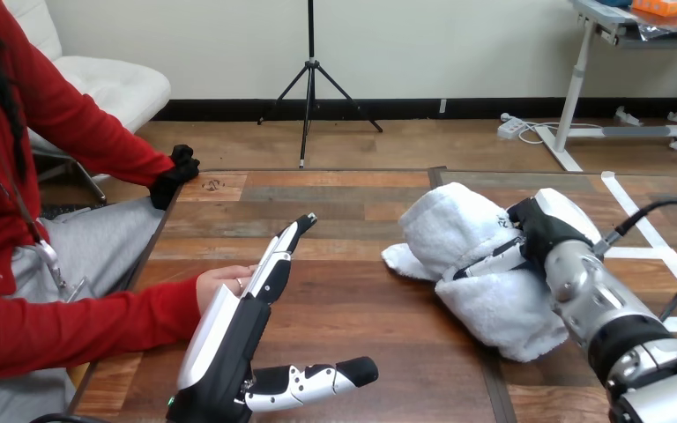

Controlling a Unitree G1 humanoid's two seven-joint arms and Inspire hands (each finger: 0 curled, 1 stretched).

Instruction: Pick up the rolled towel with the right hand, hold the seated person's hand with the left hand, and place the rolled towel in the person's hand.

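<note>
1. None of the three steps looks finished to me; two seem to be under way and the last has not begun.
2. Pick-up: the rolled towel (480, 264) lies on the table (353, 304), right of the middle. Its underside rests on the wood, so I judge it not lifted. The right hand (542, 227) sits on top of it, touching it.
3. Holding: the left hand (229, 339) stands over the table's left part, just beside the person's hand (219, 282), which reaches in over the table's left edge. The two look to be touching or very nearly so, but nothing is curled round the person's hand, so I would not call it held.
4. Handing over: the towel and the person's hand are well apart, with bare wood between them. This step is all left to do.
5. Right arm: the silver forearm comes in from the lower right corner and slants up and to the left, with the hand tipped down onto the towel's upper side. Part of the hand sinks into the folds, so I cannot tell whether it has closed a grip on the cloth.
6. Left arm: the hand stands on edge with its white back turned toward the person. Its fingers (282, 251) are straight and point away from the robot, and its thumb (317, 379) stretches out to the right, well above the table — wide open, with nothing in it
</note>
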